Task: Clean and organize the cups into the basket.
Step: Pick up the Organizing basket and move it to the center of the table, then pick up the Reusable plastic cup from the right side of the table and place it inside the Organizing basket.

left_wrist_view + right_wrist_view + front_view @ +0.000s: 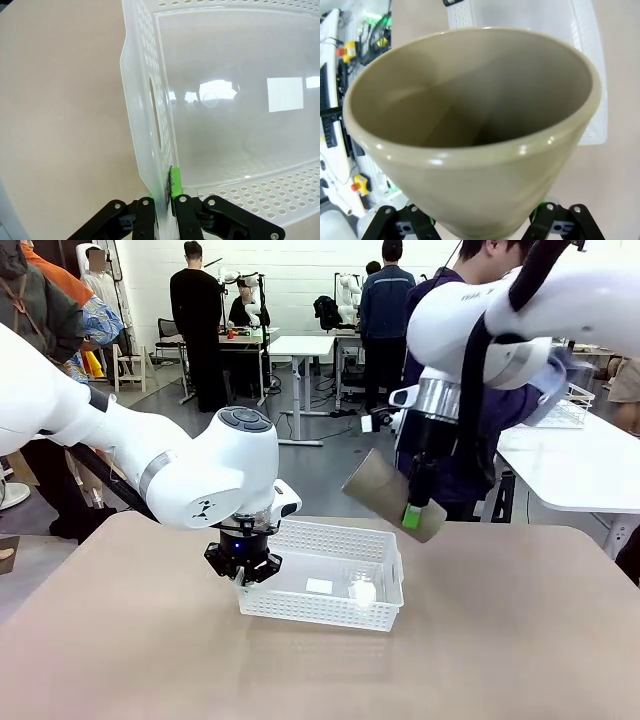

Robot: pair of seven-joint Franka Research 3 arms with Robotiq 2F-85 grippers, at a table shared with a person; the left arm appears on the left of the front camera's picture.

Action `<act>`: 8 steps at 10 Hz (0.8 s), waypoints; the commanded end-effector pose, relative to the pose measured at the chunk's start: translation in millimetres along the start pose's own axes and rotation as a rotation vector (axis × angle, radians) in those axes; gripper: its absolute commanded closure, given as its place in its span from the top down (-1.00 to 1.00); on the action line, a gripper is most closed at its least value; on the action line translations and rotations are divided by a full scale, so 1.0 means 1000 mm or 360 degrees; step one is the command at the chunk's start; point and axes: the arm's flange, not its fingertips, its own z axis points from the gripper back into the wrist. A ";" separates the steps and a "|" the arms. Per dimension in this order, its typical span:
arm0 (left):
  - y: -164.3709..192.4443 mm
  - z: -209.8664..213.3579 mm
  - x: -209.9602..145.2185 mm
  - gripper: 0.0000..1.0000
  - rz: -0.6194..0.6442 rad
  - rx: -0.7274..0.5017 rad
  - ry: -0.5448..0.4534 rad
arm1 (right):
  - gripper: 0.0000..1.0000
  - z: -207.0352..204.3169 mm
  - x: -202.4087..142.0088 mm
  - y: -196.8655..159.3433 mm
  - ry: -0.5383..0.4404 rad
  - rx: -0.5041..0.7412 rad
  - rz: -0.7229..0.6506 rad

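Note:
The white perforated basket (322, 611) stands on the tan table a little left of centre. My left gripper (243, 574) is shut on its left end wall, just below the handle cutout. In the left wrist view the green pads (175, 181) pinch that wall (145, 125). My right gripper (416, 512) is shut on a tan-brown cup (378, 490), which it holds tilted in the air above the basket's far right corner. In the right wrist view the cup's open mouth (470, 125) faces the camera and partly hides the right gripper's (480, 227) fingertips.
A white sticker (319, 586) lies on the basket's floor. A person in dark blue (470, 445) stands at the far edge behind the right arm. A second white table (585, 465) with a wire basket (570, 408) is at the right. Bare tabletop (500, 640) lies in front.

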 end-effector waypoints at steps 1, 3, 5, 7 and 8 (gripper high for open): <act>-0.001 -0.002 -0.003 -1.00 -0.0014 0.0014 0.0000 | 0.59 0.001 0.007 -0.001 0.0039 -0.0081 0.0055; -0.001 -0.002 -0.003 -1.00 -0.0014 0.0014 0.0000 | 0.59 -0.006 0.005 -0.002 0.0024 -0.0014 0.0024; -0.001 -0.002 -0.003 -1.00 -0.0014 0.0014 0.0000 | 0.59 -0.006 0.005 -0.002 0.0024 -0.0014 0.0024; -0.001 -0.002 -0.003 -1.00 -0.0014 0.0014 0.0000 | 0.59 -0.006 0.006 -0.001 0.0024 -0.0018 0.0057; -0.001 -0.002 -0.003 -1.00 -0.0014 0.0014 0.0000 | 0.59 -0.022 0.015 0.006 0.0028 -0.0148 0.0093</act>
